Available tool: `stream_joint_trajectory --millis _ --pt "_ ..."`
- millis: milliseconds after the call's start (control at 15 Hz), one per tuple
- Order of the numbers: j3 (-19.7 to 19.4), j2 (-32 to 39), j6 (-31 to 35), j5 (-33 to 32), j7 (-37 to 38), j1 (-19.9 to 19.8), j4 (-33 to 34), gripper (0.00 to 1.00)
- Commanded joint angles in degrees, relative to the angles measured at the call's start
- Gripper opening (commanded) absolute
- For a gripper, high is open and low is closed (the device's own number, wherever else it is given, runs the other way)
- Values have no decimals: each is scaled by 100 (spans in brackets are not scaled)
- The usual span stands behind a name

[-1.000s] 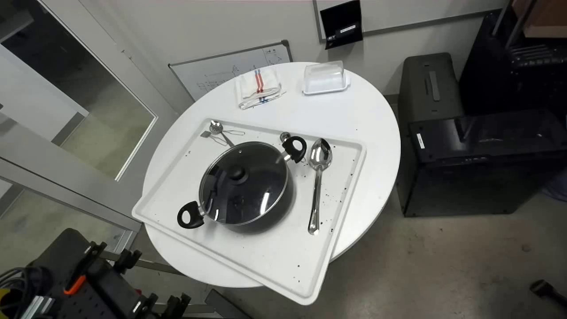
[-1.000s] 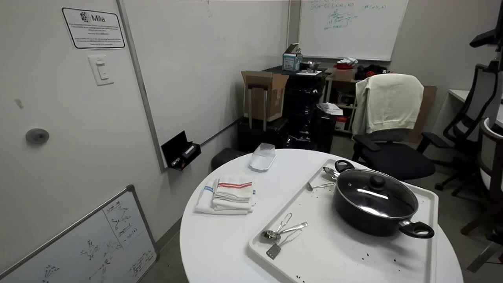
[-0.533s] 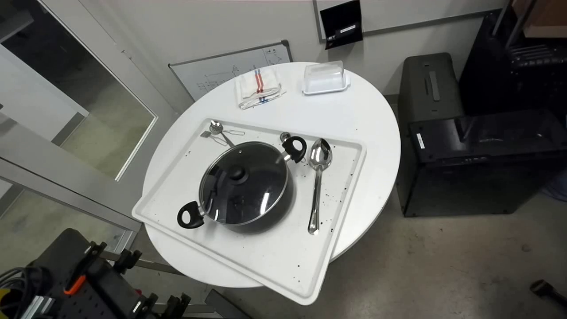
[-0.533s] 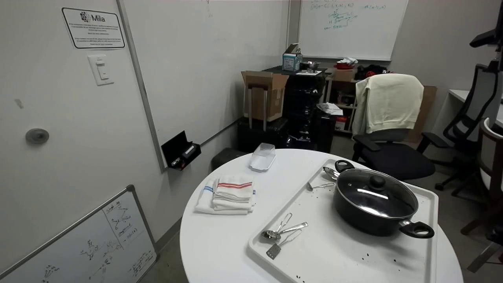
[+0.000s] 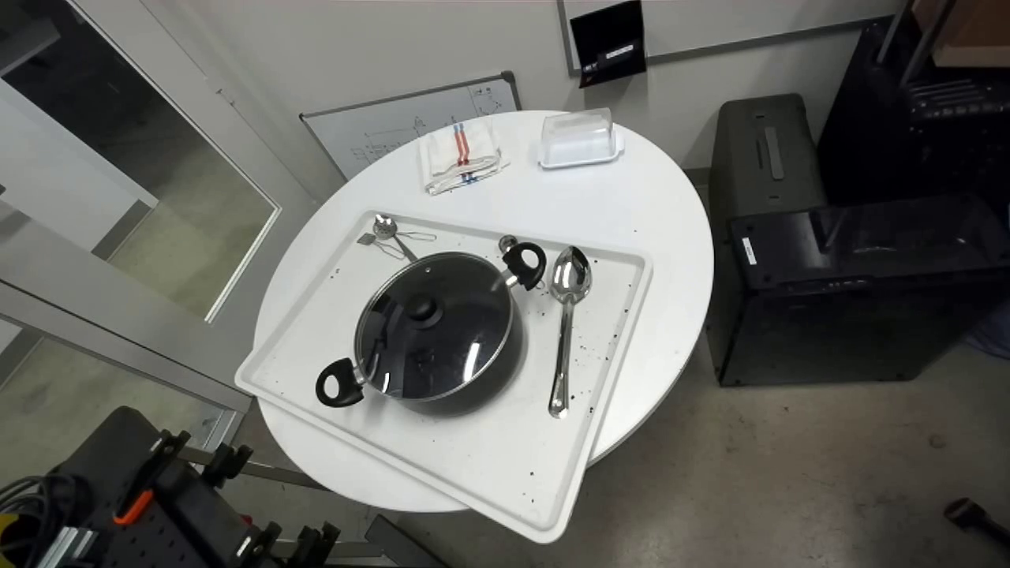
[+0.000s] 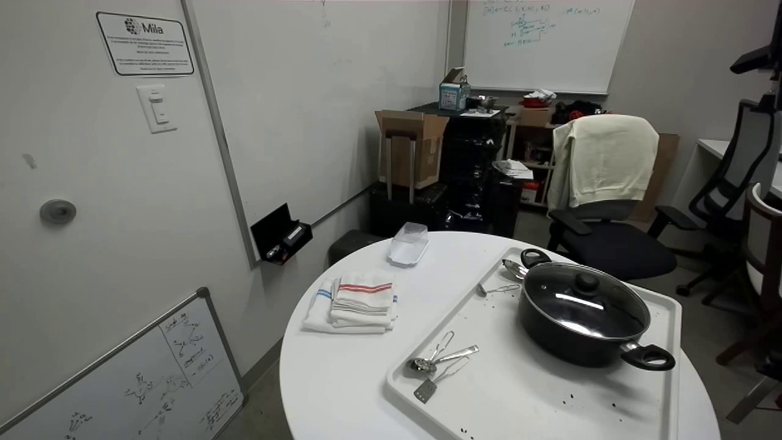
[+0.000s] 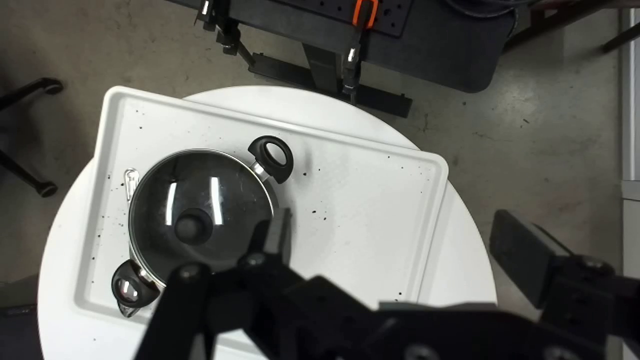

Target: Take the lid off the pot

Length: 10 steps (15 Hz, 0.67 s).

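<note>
The glass lid (image 5: 442, 339) with its dark knob lies flat on the black pot (image 5: 493, 383) in both exterior views; the lid (image 6: 580, 302) covers the pot (image 6: 550, 336) fully. In the wrist view the lid (image 7: 220, 200) is at the left, with a pot handle sticking out at its upper right. My gripper (image 7: 400, 242) shows only in the wrist view. Its two fingers are wide apart with nothing between them. The left finger overlaps the right edge of the lid in the picture, and the right finger is over the floor beyond the table. The gripper appears well above the pot.
The pot stands on a white tray (image 5: 489, 465) on a round white table (image 5: 663, 237). A large metal spoon (image 5: 563, 339) lies beside the pot. Small utensils (image 6: 427, 388) lie on the tray. Folded towels (image 6: 363, 305) and a clear-covered dish (image 6: 408, 247) sit on the table.
</note>
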Motion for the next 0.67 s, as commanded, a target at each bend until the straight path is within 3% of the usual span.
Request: stream_joint_trajectory --millis 0,267,600 --pt "-70 10 -10 -18 22 80 10 100" --pt "-66 47 80 -37 44 71 -7 100" --pt "-200 446 1159 -4 200 -56 -326 100"
